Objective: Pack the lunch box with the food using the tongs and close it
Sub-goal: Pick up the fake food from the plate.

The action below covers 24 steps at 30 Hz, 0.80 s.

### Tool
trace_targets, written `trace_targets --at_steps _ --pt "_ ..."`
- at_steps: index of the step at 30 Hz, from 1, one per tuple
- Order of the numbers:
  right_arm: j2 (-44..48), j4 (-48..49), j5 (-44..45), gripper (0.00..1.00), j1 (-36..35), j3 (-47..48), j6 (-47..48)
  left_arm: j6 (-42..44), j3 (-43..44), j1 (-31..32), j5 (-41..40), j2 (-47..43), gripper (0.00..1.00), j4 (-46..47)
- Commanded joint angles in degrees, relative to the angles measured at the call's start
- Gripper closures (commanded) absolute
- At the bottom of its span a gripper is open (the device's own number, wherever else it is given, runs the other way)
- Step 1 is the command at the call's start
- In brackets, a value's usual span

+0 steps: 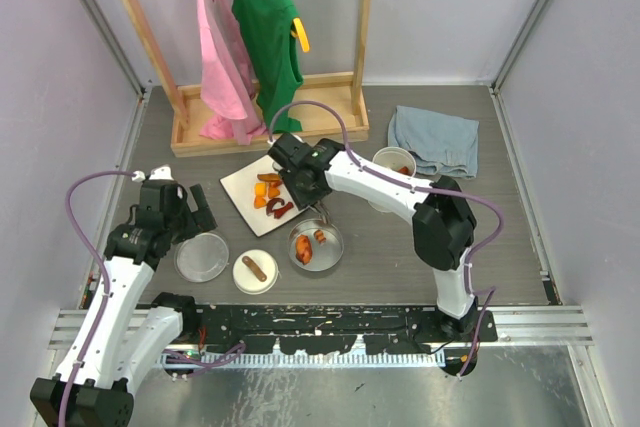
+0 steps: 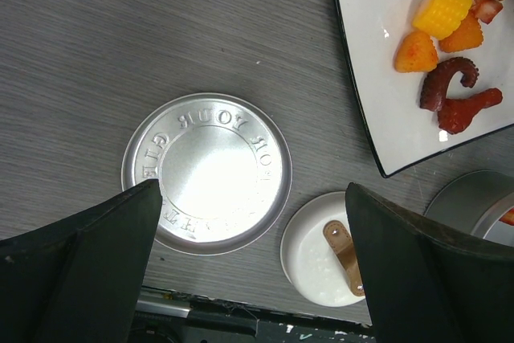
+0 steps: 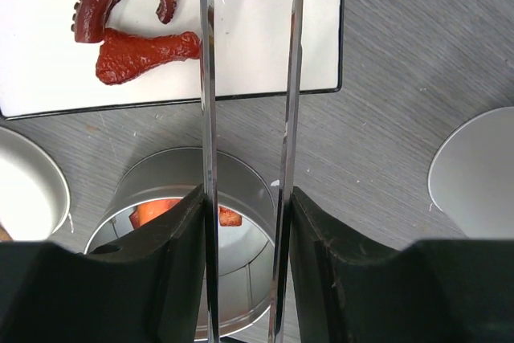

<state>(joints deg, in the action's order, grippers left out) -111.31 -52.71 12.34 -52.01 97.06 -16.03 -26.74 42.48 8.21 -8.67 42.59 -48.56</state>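
Right claw, seen from above, hangs over the near corner of the white plate, where most of the food lies. A few pieces already sit in the tin just beside it. Left claw hovers above the lid on the tabletop.

Left wrist view: that claw is spread wide and empty, with the lid directly below. The small white lid with the brown handle is off to one side.

Right wrist view: the claw pinches the tongs, whose 2 arms stand apart with nothing between them, reaching over the plate beside the tentacle piece. Several things could go wrong:
- The thin arms could twist or slide in the grip.
- The curved, slick pieces could squirt out and drop between plate and tin.
- The tips could shove the plate.
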Motion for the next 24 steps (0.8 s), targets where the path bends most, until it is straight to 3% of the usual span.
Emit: trace_targets --at_steps 1,24 --pt "0.0 -0.1 3.0 0.54 0.5 3.6 2.1 0.0 0.9 -0.2 -0.3 -1.3 0.02 2.1" --pt "-2.2 1.6 -0.8 0.56 1.6 4.0 2.9 0.1 0.7 -0.2 -0.1 -1.3 0.02 2.7"
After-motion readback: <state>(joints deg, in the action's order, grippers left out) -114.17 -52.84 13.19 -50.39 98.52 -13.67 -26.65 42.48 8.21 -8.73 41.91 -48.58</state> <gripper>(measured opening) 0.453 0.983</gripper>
